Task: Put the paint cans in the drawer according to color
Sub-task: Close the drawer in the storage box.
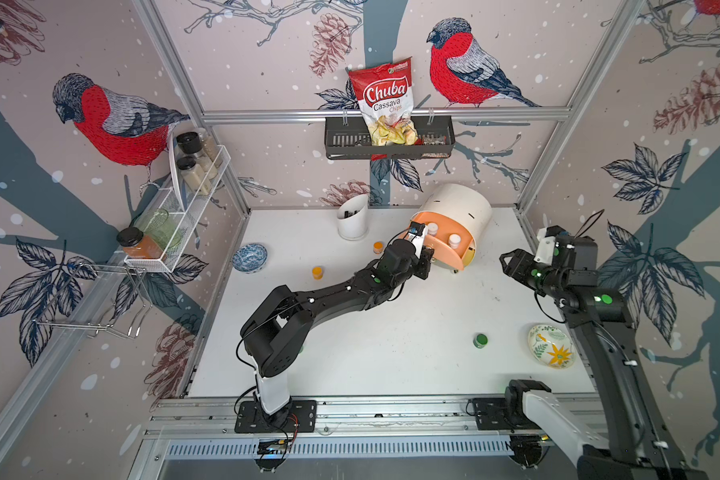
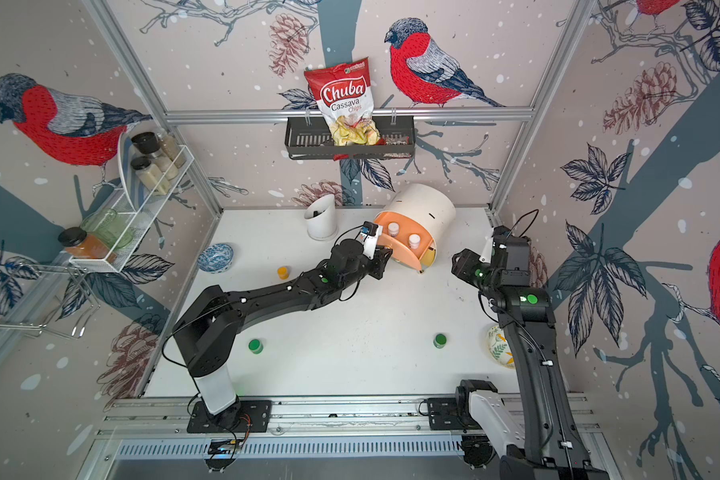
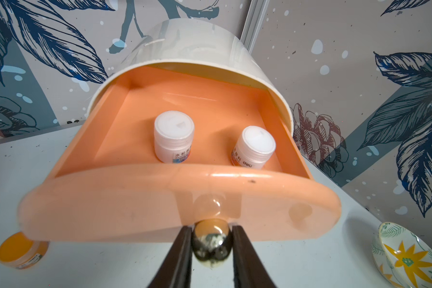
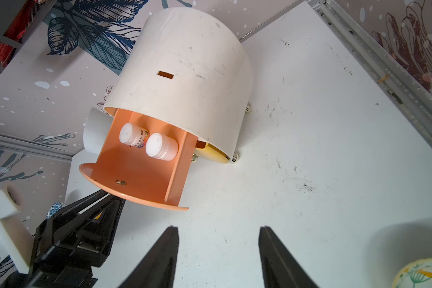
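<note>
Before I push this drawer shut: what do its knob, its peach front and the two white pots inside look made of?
The knob: polished metal, brass-toned; it mirrors the room. The peach front: glossy moulded plastic, going by soft highlights and the knob's reflection in it. The white pots: likely plastic, matte, with ribbed screw lids and printed labels.

The chest (image 1: 460,208) is white, its drawer (image 3: 180,214) peach with a brassy knob (image 3: 211,245), the two paint cans (image 3: 173,136) in it white. Orange cans (image 1: 317,272) and green cans (image 1: 480,340) stand on the white table (image 1: 391,357); the bowl (image 1: 249,257) is blue-patterned, the plate (image 1: 551,347) yellow-flowered.
</note>
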`<state>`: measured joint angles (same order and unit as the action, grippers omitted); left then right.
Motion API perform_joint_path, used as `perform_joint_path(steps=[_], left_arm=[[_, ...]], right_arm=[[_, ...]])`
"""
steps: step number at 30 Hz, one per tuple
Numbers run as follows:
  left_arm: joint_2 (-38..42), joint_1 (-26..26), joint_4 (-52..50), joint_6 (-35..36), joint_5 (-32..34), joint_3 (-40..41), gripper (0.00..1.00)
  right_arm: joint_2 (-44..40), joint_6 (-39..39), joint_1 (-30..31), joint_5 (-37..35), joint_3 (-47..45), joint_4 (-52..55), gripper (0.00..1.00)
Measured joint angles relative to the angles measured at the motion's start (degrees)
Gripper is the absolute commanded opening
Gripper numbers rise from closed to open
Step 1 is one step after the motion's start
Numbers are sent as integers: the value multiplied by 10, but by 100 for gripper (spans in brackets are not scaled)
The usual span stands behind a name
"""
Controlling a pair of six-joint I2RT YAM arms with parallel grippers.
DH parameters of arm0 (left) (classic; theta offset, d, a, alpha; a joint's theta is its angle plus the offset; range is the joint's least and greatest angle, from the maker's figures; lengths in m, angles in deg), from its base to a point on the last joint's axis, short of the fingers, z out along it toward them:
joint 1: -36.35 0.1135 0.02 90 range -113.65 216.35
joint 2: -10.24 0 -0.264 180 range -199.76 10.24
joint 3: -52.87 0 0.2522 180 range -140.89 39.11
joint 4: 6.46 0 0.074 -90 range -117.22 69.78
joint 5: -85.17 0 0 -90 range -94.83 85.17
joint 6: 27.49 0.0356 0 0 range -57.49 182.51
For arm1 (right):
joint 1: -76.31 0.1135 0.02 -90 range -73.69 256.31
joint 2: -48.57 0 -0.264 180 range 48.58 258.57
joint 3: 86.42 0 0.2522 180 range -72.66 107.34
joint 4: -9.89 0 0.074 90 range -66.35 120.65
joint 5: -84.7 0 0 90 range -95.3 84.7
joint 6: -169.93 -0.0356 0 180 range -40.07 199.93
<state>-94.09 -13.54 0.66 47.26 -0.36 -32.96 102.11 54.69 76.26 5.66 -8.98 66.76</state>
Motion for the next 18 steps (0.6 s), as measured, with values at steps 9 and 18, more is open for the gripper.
perform_joint_path(steps=[9, 18], left_arm=[[-17, 0, 3, 6, 2, -21, 24], [-27, 0, 3, 17, 4, -35, 24]], right_arm=[[54, -1, -19, 17, -3, -53, 57], [167, -3, -23, 43, 48, -152, 57]])
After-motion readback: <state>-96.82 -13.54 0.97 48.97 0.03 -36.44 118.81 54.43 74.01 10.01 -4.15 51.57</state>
